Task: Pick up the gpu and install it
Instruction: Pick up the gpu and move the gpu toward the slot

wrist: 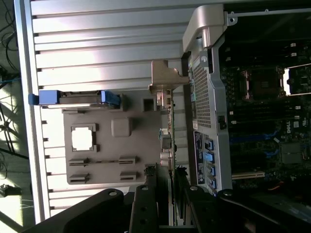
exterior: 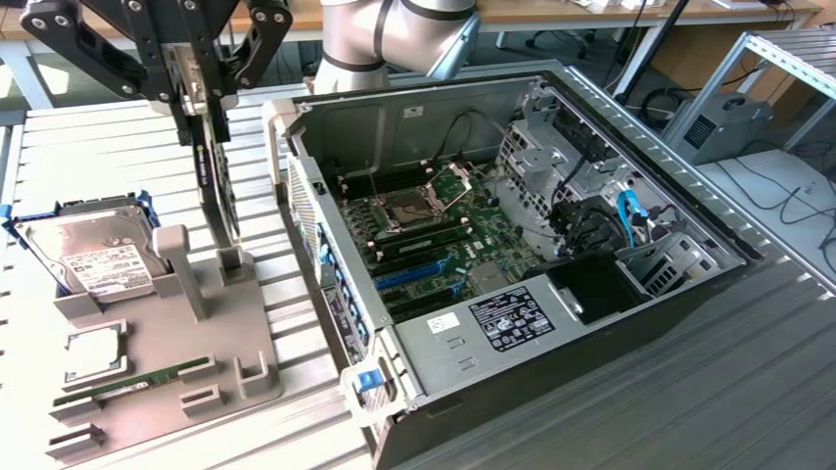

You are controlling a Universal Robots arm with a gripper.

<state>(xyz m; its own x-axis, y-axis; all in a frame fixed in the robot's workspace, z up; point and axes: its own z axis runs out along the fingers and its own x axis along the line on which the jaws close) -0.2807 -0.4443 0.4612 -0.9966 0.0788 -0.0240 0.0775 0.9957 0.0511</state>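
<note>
The gpu (exterior: 217, 171) hangs upright and edge-on, a thin black card held at its top by my gripper (exterior: 199, 90), which is shut on it. Its lower end is well above the grey holder tray (exterior: 196, 323), left of the open computer case (exterior: 523, 245) in the exterior view; it is clear of the tray's posts. In the wrist view the gpu (wrist: 168, 131) runs away from my gripper (wrist: 165, 204), with its silvery end bracket (wrist: 164, 77) at the far end, close beside the case's rear panel (wrist: 206, 102).
A silver hard drive (exterior: 98, 259) in a blue caddy, a square chip (exterior: 94, 352) and a green memory stick (exterior: 137, 380) sit on the grey tray. Blue slots (exterior: 418, 274) lie on the motherboard inside the case. Ribbed metal tabletop surrounds everything.
</note>
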